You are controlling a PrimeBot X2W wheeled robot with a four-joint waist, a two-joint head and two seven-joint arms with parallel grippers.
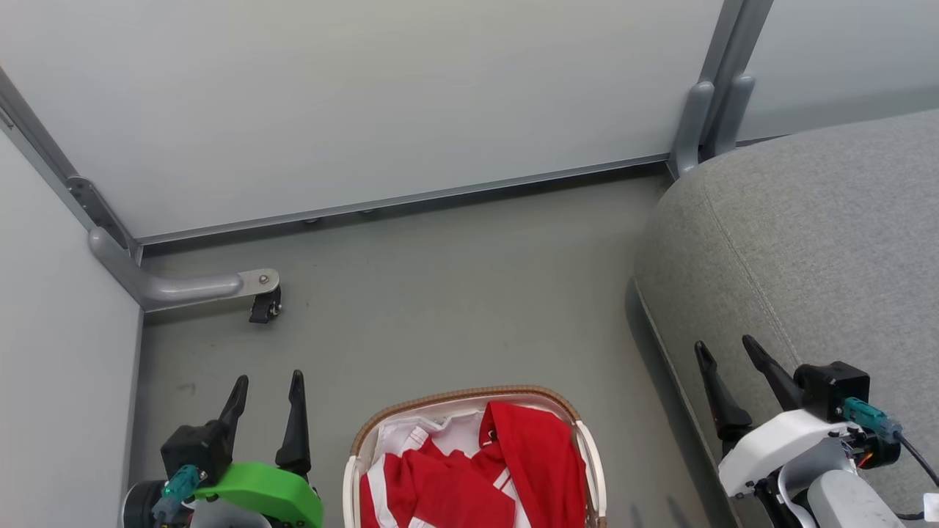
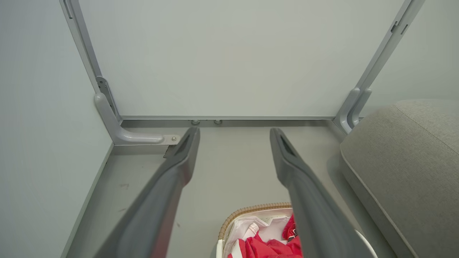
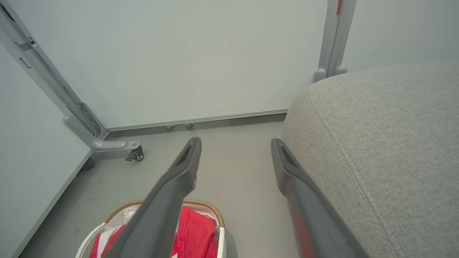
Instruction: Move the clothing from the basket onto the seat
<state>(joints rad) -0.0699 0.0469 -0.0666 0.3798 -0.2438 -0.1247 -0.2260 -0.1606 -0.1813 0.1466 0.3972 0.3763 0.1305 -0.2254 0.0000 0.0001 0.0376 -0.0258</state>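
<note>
Down at the bottom centre of the head view, the basket (image 1: pixel 469 393) sits on the floor (image 1: pixel 455 293): oval, white side handles, tan woven rim w/ a braided look, white fabric liner (image 1: pixel 449 411) showing at the far end. Clothing (image 1: pixel 532 455) is inside it, heaped & crumpled: soft red fabric w/ white panels and thin white stripes, one red fold riding up near the far rim. Seat (image 1: pixel 821 242) is on the right, near the basket but apart from it. It's a big rounded grey cushion, coarse flecked weave, stitched seam curving over the top. Left gripper (image 1: pixel 269 378) hovers left of the basket, two long dark tapered fingers spread wide, nothing between them, bright green cover (image 1: pixel 268 493) on the wrist. Right gripper (image 1: pixel 725 343) shows against the seat's edge, fingers likewise wide apart, holding nothing; whether it touches the fabric, can't tell. Glossy white housing (image 1: pixel 770 444) sits behind it, w/ a teal plug (image 1: pixel 869 419). Floor's smooth matte grey w/ faint scuffs. Behind are pale smooth partition panels (image 1: pixel 381 95) in grey metal frames, plus a rounded metal foot (image 1: pixel 187 287) w/ a small black caster (image 1: pixel 265 306) at the left corner.
</note>
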